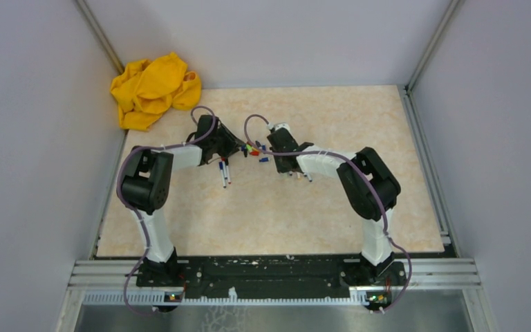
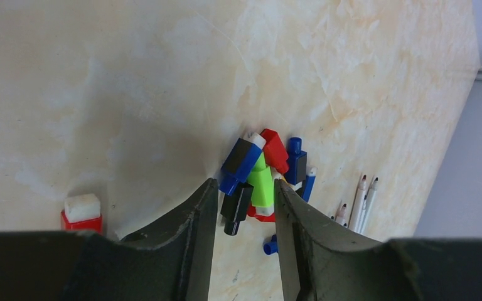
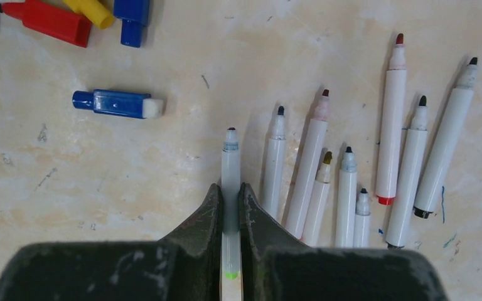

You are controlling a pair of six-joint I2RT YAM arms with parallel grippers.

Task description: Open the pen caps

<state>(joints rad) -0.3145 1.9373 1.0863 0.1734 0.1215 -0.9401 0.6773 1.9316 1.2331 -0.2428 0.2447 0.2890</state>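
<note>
Two grippers are over the table. The right gripper (image 3: 230, 189) is clenched on one uncapped pen (image 3: 230, 160), tip pointing ahead; eight more uncapped pens (image 3: 349, 188) lie just to its right. The left gripper (image 2: 245, 188) is released, jaws apart, with the pen caps (image 2: 262, 179) heaped at its fingertips.

Both our arms, the left arm (image 1: 145, 185) and the right arm (image 1: 370, 185), were the same build: white link shells with chunky black joint housings. A thin purple cable (image 1: 203, 108) ran along each one (kinda messy near the wrists). Up close, the fingers (image 2: 191, 241) were dark, matte and straight.
</note>
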